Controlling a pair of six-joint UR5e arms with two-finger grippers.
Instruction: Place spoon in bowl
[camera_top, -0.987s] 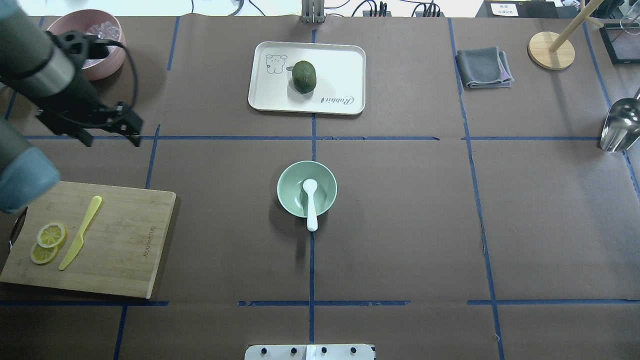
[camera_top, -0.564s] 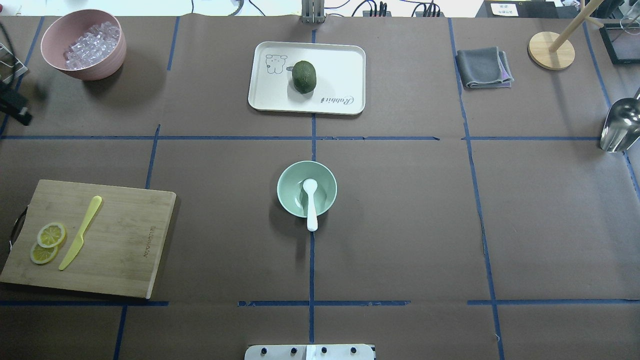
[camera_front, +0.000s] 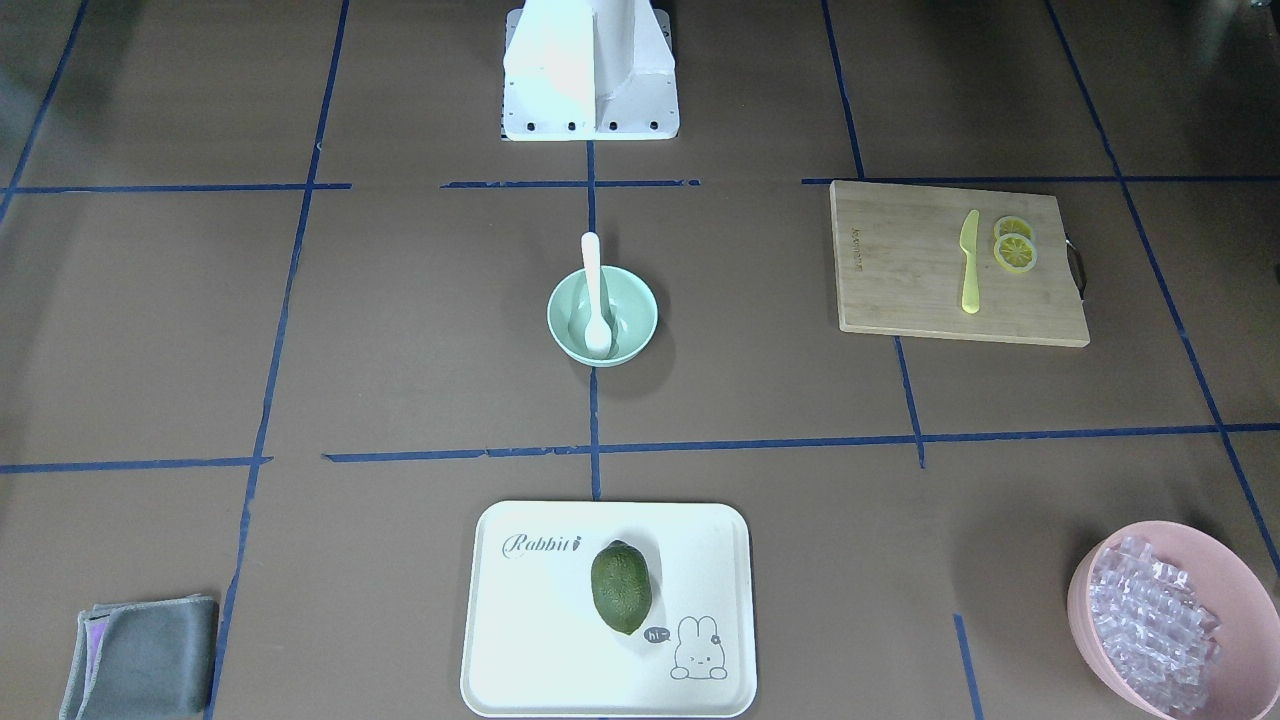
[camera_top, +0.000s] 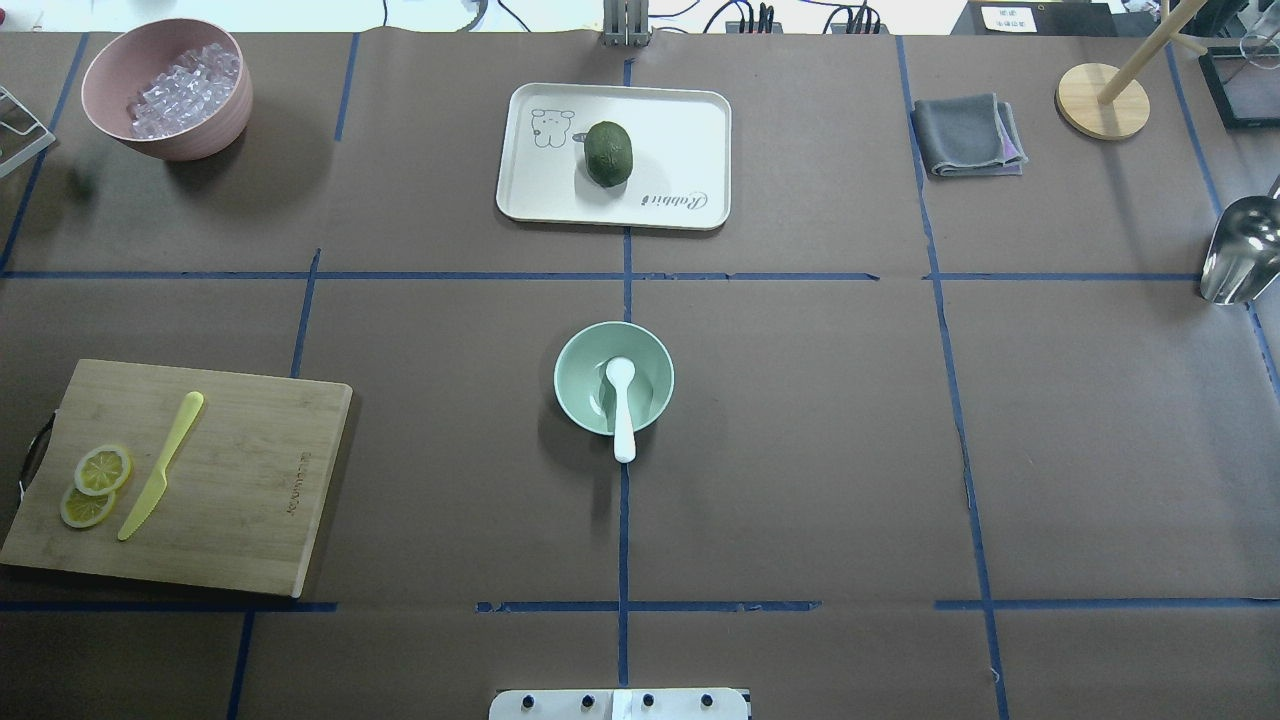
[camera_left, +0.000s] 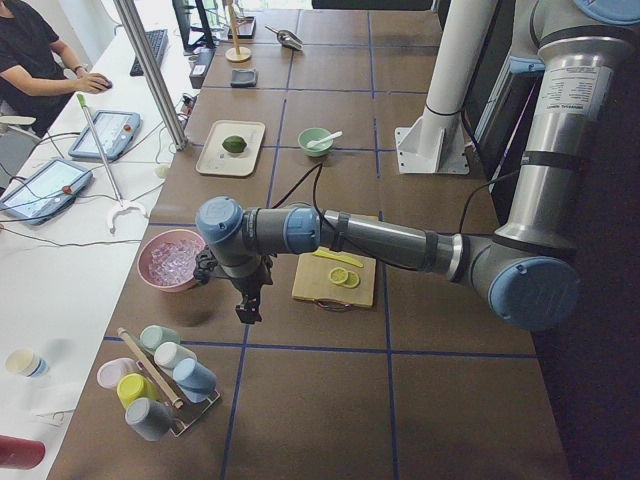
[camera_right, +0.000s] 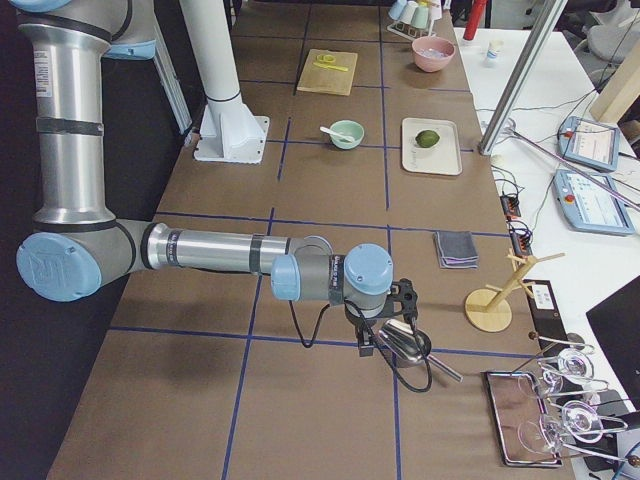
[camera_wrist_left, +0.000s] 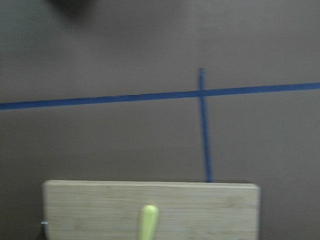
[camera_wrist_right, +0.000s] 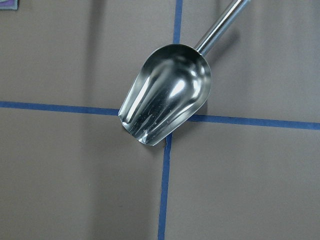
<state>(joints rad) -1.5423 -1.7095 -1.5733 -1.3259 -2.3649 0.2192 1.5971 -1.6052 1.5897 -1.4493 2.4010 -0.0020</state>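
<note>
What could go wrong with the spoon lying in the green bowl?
The spoon rests with its scoop in the bowl but its handle sticks out over the rim, so a knock might tip it out. The left gripper hangs close to the pink bowl of ice; a careless swing could bump it.

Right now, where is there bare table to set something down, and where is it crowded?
The widest bare patch lies between the bowl, with the spoon in it, and the metal scoop at the table's right end. A narrower one lies between the cutting board and the bowl. The far row is crowded: pink bowl, tray, grey cloth, wooden stand.
</note>
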